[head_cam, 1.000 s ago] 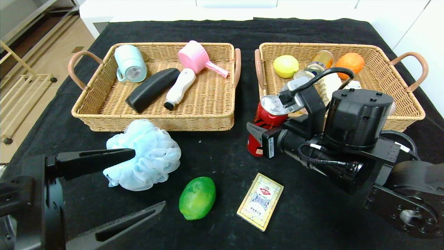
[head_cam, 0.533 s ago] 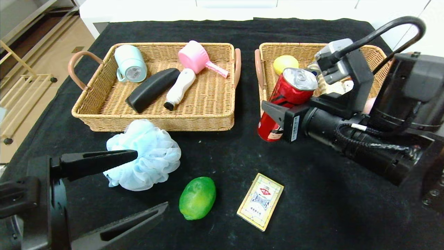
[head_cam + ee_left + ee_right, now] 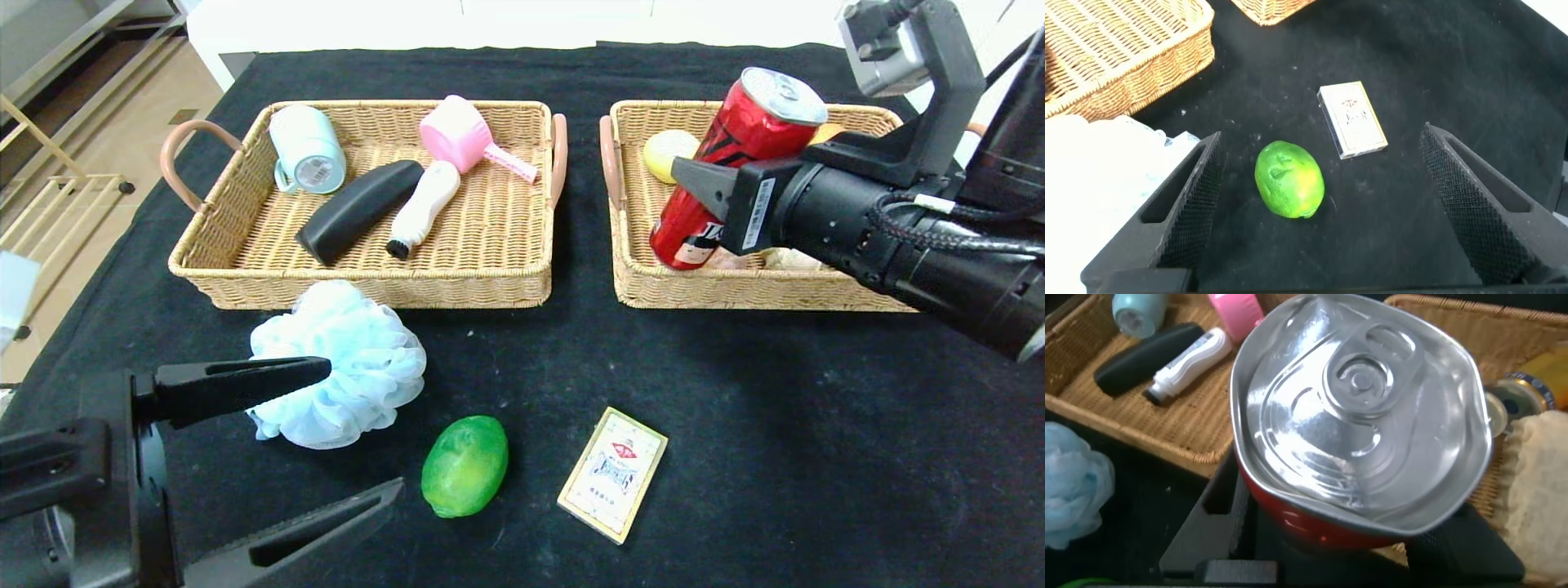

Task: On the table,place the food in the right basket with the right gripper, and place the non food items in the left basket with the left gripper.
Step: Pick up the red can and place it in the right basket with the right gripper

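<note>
My right gripper [image 3: 709, 167] is shut on the red soda can [image 3: 739, 151], holding it tilted in the air over the front left part of the right basket [image 3: 735, 287]. The can's silver top [image 3: 1360, 416] fills the right wrist view. On the black table, the green fruit [image 3: 465, 465] and the cream card box [image 3: 614, 474] lie near the front, and the blue pouf [image 3: 343, 367] sits before the left basket [image 3: 367, 287]. My left gripper [image 3: 363, 429] hovers open at the front left, its fingers spread around the green fruit [image 3: 1288, 180], one finger beside the pouf.
The left basket holds a mint mug [image 3: 306, 151], a black bottle [image 3: 359, 211], a white brush [image 3: 420, 208] and a pink scoop [image 3: 461, 135]. A yellow fruit [image 3: 665, 151], a jar [image 3: 1511, 396] and a tan loaf [image 3: 1539, 482] lie in the right basket.
My right gripper has lifted the can off the table in front of the right basket and carried it up and back over that basket. The left arm has barely moved.
</note>
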`<control>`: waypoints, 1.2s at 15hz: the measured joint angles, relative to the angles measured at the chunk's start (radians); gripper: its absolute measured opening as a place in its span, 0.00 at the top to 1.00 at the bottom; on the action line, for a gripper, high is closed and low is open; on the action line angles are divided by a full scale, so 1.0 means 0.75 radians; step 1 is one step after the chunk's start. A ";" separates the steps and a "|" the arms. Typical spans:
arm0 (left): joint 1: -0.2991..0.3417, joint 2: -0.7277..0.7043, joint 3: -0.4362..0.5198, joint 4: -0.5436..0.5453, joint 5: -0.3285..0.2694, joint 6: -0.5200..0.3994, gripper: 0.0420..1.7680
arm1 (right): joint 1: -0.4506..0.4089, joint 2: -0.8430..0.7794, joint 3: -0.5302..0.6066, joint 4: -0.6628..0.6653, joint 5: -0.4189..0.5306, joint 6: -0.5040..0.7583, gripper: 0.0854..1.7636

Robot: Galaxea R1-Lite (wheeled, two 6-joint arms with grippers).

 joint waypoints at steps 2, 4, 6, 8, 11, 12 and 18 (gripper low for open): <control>0.000 0.001 0.001 0.001 0.000 -0.001 0.03 | -0.018 0.020 -0.060 0.042 -0.008 -0.001 0.44; 0.000 0.001 0.001 -0.002 0.000 0.000 0.03 | -0.047 0.048 -0.128 0.089 -0.011 -0.001 0.44; 0.000 -0.003 -0.001 -0.004 0.000 -0.001 0.03 | -0.075 0.083 -0.189 0.140 -0.010 -0.001 0.44; 0.000 -0.003 -0.001 -0.005 0.001 0.000 0.03 | -0.103 0.124 -0.248 0.157 -0.011 -0.002 0.44; 0.001 -0.005 -0.003 -0.005 0.001 0.000 0.03 | -0.132 0.195 -0.330 0.167 -0.003 -0.002 0.44; 0.001 -0.007 -0.003 -0.005 0.001 0.000 0.03 | -0.138 0.222 -0.354 0.160 0.000 0.003 0.44; 0.002 -0.012 -0.004 -0.007 0.001 0.000 0.03 | -0.144 0.326 -0.411 0.127 -0.001 0.044 0.44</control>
